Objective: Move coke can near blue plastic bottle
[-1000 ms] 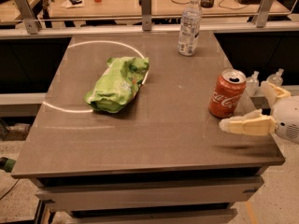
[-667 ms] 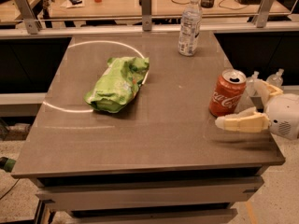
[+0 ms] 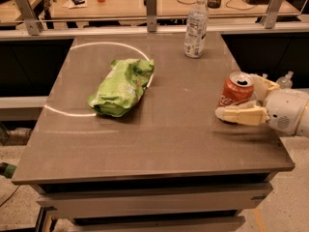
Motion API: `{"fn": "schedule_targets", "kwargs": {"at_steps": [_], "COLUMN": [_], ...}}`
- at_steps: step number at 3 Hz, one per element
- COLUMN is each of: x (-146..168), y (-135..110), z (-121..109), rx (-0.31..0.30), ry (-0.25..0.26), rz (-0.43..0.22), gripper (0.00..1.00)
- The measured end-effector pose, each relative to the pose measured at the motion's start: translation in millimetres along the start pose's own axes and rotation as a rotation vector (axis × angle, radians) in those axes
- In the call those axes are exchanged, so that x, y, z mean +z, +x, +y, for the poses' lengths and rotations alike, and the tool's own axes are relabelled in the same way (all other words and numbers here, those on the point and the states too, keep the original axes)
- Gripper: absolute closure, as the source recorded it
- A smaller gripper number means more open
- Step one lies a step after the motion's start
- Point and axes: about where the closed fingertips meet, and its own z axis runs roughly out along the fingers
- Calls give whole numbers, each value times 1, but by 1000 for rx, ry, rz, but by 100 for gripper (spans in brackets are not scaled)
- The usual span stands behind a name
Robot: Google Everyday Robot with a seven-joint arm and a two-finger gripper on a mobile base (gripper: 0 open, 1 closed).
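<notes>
Coke can [image 3: 234, 89], slightly tilted at the right edge of the table [image 3: 169, 139], gripper closing around it; blue plastic bottle [image 3: 196, 25] upright, well apart; green bag [image 3: 121, 86] centre-left.

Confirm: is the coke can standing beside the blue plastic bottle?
No, the coke can stands at the right edge of the table at the claw, well apart from the blue plastic bottle near the back edge.

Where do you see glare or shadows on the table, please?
Camera view: warm light; a bright arc, likely glare, curves round the bag on the table; shadow under the bag's front; the gripper, by the can at the right edge, darkens the table beneath.
</notes>
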Motion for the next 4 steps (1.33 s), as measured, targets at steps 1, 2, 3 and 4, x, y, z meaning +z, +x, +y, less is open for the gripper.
{"fn": "schedule_targets", "kwargs": {"at_steps": [1, 2, 3, 4], "x": [3, 2, 5, 14], "y": [-5, -6, -17, -32], "z": [0, 0, -12, -42], "rx": [19, 27, 4, -46], "ry": [-14, -23, 18, 103], "rz": [-23, -29, -32, -20], "gripper": [39, 61, 85, 100]}}
